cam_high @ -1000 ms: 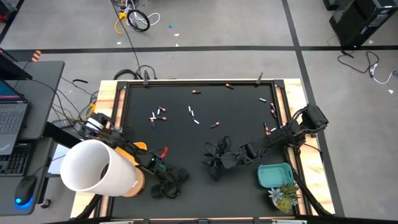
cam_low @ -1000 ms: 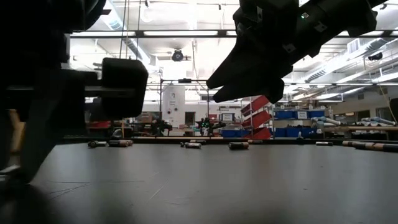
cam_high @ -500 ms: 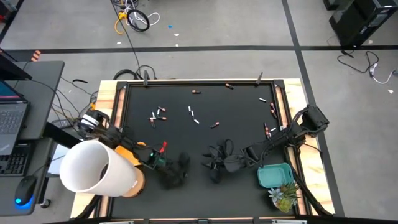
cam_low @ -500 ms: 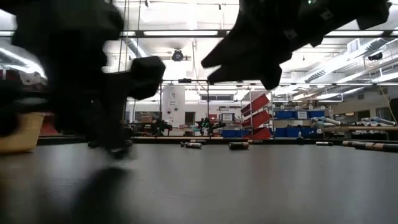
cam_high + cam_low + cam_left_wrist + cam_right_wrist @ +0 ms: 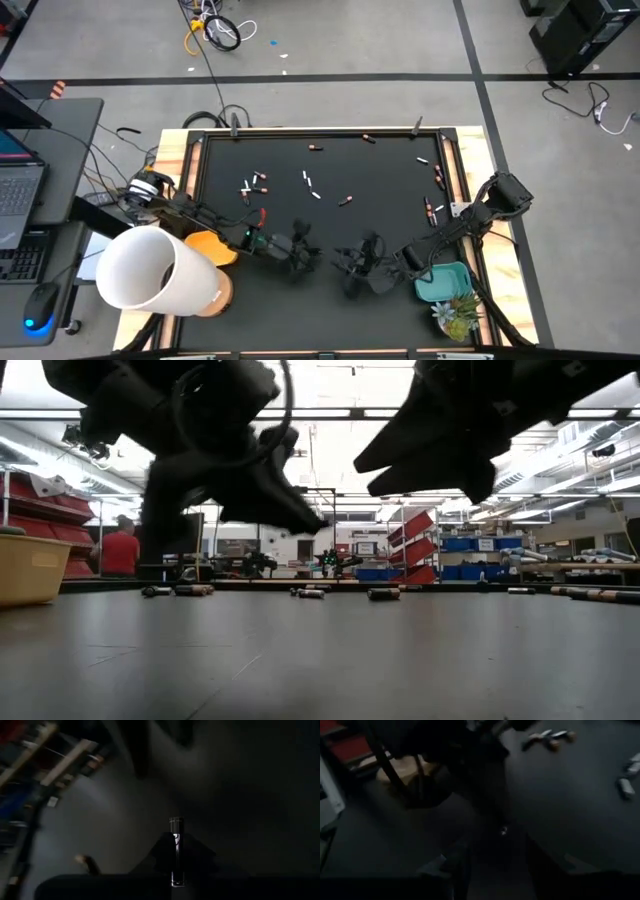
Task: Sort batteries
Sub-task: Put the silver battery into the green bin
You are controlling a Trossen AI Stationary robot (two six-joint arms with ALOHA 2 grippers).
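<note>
Your left gripper (image 5: pixel 300 255), low centre in the high view, is clamped on a slim dark battery (image 5: pixel 176 851). Your right gripper (image 5: pixel 365 272) sits just right of it, fingers parted and empty. The other batteries (image 5: pixel 255 183) lie scattered across the mat's (image 5: pixel 380 185) upper part.

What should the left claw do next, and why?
Probably ease toward the right gripper for a handover. The left gripper is shut on a dark battery above the mat, and the right gripper hangs open close beside it, near the teal bin.
</note>
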